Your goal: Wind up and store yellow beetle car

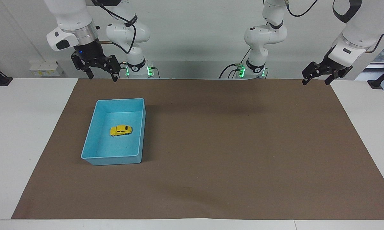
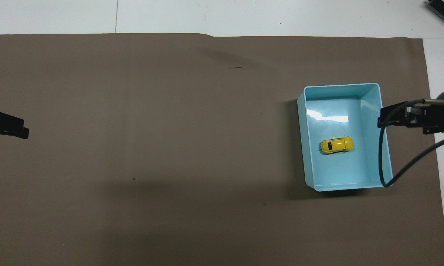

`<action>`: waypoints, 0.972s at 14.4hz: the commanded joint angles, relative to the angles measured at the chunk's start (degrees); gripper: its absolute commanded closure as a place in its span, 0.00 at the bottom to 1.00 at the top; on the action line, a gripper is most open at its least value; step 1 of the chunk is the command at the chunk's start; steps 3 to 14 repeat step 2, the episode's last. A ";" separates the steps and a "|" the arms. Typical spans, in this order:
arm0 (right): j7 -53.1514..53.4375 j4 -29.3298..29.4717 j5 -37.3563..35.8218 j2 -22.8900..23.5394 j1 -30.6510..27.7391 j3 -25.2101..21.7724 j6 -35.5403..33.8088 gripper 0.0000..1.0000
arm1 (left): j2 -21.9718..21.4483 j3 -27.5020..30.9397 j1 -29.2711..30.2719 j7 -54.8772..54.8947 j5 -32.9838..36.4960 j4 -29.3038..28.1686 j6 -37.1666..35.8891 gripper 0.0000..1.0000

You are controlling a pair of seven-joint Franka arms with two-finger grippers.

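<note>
- The rounded, glossy yellow beetle car (image 1: 121, 130) is seen inside the rectangular smooth blue tray (image 1: 92, 138).
- The right gripper (image 1: 103, 76) and left gripper (image 1: 316, 79) are held spread and empty above the matte brown mat (image 1: 230, 143).

1. A blue tray (image 1: 92, 156) (image 2: 301, 147) sits toward the right arm's end of the table.
2. A brown mat (image 1: 230, 143) (image 2: 151, 147) covers most of the white table (image 1: 19, 127) (image 2: 244, 14) — the tray rests on it.

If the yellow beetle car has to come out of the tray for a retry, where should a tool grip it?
Across its two long flanks, from straight above: the yellow beetle car sits upright on its wheels mid-floor in the blue tray, whose walls likely block side approaches.
</note>
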 commanded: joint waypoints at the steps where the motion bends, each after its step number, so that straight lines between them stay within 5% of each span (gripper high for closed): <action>1: -1.76 0.77 0.00 0.01 -0.87 0.39 -0.98 0.00 | -0.65 -0.50 0.84 0.23 -0.18 0.11 -0.80 0.00; 14: -1.76 0.77 0.00 -0.08 -0.87 0.39 -0.89 0.00 | -0.65 -0.50 0.84 0.23 -0.18 0.11 -0.80 0.00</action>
